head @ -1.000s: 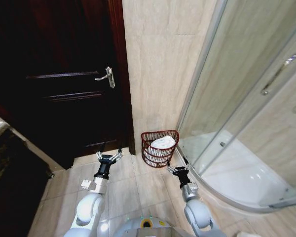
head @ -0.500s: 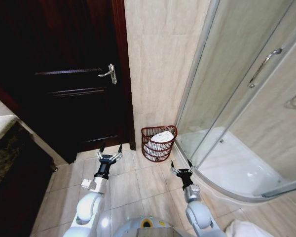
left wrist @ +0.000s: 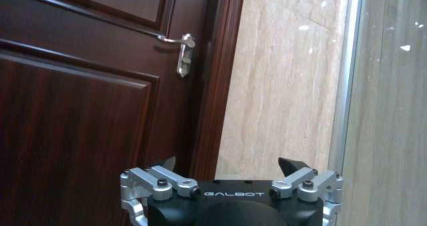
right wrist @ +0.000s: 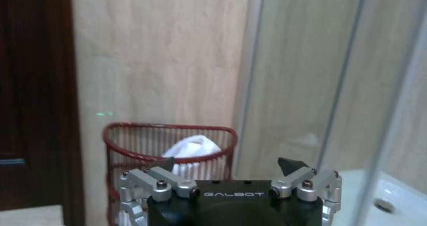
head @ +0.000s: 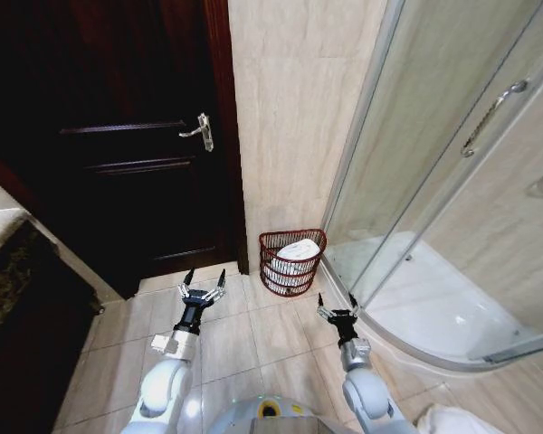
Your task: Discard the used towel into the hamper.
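The towel [head: 298, 252] lies in the hamper [head: 290, 263]; left claw [head: 204, 281] and right claw [head: 336, 304] spread, empty.

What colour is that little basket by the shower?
The hamper is dark reddish-brown, with see-through ribbed sides; the right wrist view shows it best.

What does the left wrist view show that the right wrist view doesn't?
Left wrist view: the open left gripper faces the door handle on the dark wooden door.

Right wrist view: the open right gripper faces the hamper, which already holds a white towel, and part of the white shower tray.

Both: the beige tiled wall, the glass shower enclosure, and empty fingers on each gripper.
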Tool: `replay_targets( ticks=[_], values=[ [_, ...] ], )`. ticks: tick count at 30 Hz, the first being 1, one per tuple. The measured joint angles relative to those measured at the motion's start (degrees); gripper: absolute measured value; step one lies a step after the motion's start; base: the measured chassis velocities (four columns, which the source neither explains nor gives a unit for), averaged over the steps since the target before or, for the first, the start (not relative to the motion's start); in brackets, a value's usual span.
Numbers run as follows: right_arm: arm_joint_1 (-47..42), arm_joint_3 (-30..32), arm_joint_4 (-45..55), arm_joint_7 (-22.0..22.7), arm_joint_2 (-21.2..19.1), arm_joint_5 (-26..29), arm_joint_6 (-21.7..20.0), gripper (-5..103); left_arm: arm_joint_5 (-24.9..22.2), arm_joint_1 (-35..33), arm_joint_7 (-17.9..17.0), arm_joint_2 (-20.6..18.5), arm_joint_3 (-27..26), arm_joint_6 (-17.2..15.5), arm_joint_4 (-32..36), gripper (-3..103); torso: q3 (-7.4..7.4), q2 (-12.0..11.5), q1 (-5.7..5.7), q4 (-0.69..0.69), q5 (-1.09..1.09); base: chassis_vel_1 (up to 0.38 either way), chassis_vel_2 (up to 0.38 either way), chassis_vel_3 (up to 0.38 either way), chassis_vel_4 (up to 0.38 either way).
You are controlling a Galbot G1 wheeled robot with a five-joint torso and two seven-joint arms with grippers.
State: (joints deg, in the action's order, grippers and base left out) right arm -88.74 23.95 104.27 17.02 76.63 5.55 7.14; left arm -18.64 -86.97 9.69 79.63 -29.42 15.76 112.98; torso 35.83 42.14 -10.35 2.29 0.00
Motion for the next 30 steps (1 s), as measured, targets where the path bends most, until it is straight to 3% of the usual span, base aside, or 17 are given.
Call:
replay_targets(
  ticks=[4, 8, 12, 15, 19, 25, 30],
  values=[
    [-0.3, 1.5, -1.1, 0.9, 0.8, 0.1, 0.7, 100, 0.0, 0.0, 0.0, -0.1, 0.0, 0.0, -0.1, 100, -0.62, -1.1, 0.52, 0.0, 0.0, 0.0, 0.0, 0.0, 0.0],
    [-1.2, 4.5, -2.5, -3.4, 1.5, 1.1, 2.2, 100, 0.0, 0.0, 0.2, -0.1, 0.0, 0.1, -0.4, 100, -1.14, -2.1, 1.0, 0.0, 0.01, 0.0, 0.0, 0.0, 0.0],
    [-3.3, 9.9, -3.0, -17.0, 1.6, 6.9, 4.0, 100, 0.0, 0.0, 0.3, -0.5, 0.0, 0.2, -0.8, 100, -1.8, -3.3, 1.57, -0.02, 0.0, 0.0, 0.0, 0.0, 0.0],
    [-4.2, 11.3, -3.1, -19.3, 0.2, 9.9, 5.1, 100, -0.1, -0.1, 0.4, -0.8, -0.1, 0.2, -1.0, 100, -2.28, -4.2, 1.94, 0.0, 0.01, 0.0, 0.0, 0.0, 0.0],
    [-4.4, 12.6, -2.6, -18.9, 0.5, 10.9, 5.4, 100, 0.0, 0.0, 0.4, -0.8, -0.1, 0.2, -1.6, 100, -2.7, -5.0, 2.37, 0.0, 0.01, 0.0, 0.0, 0.0, 0.0],
    [-1.5, 14.0, -1.9, -15.5, 2.9, 8.8, 3.7, 100, 1.2, -0.3, 0.9, -0.2, 0.7, 0.3, -3.3, 100, -3.54, -6.5, 2.98, 0.0, 0.01, 0.0, 0.0, 0.0, 0.0],
    [-0.4, 14.1, -1.2, -15.4, 3.7, 7.0, 2.9, 100, 1.6, 0.1, 0.9, 0.1, 0.7, 0.3, -4.1, 100, -4.24, -7.8, 3.6, 0.0, 0.0, 0.0, 0.0, 0.0, 0.0]
  ],
)
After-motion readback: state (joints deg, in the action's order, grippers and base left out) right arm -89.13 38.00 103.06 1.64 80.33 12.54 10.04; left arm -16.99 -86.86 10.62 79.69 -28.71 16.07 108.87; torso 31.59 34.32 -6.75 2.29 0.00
